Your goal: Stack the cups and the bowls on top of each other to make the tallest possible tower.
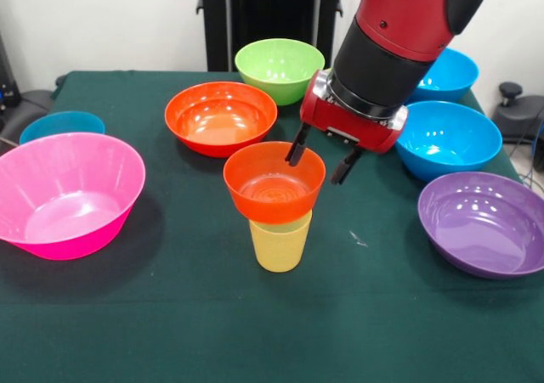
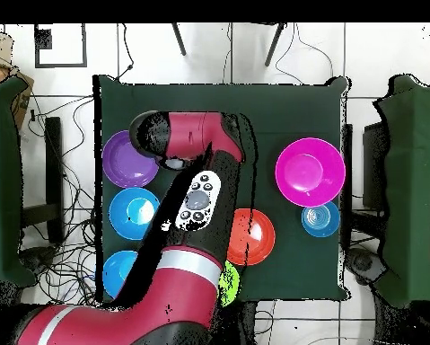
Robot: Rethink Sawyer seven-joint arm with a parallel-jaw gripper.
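Green cloth table, bowls spread round the edges. Middle of it: yellow cup [image 1: 281, 243] upright, small orange bowl [image 1: 274, 183] sitting mouth-up on its rim, a two-piece tower. Gripper [image 1: 322, 157] just above the bowl's right rim, fingers apart, one tip dipping inside the rim, the other outside it, nothing clamped. Looks like a release or regrasp. Next pieces lie well apart: big orange bowl [image 1: 221, 116] behind, pink bowl [image 1: 66, 194] off to one side, purple bowl [image 1: 483, 222] opposite.
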